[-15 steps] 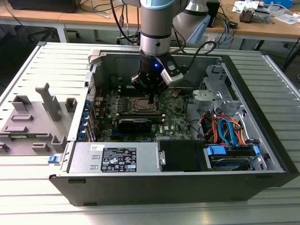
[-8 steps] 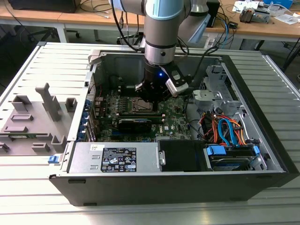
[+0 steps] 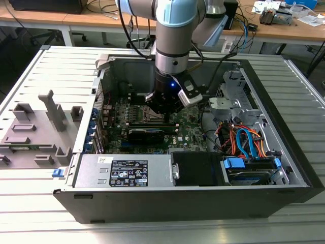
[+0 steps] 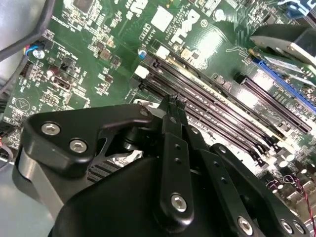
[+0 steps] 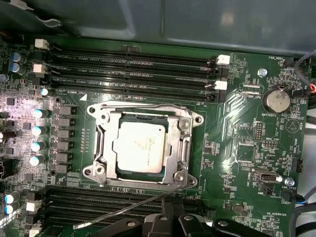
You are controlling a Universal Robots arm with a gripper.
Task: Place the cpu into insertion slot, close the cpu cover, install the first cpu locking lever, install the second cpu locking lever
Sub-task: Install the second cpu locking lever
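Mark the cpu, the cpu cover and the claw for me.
cpu (image 5: 139, 146): first wrist view, middle of its pale metal top.
cpu cover (image 5: 185, 140): first wrist view, one side bar of the frame beside the chip.
claw (image 4: 173, 101): second wrist view, fingertips above the memory slots.

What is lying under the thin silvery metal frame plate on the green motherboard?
Through the window of the thin silvery square cpu cover, the pale silver-grey square cpu shows, seated in the socket. Its edges and the socket contacts are covered.

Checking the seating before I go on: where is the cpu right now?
In the first wrist view, the cpu sits in the socket, framed by the cpu cover, between the memory slot banks.
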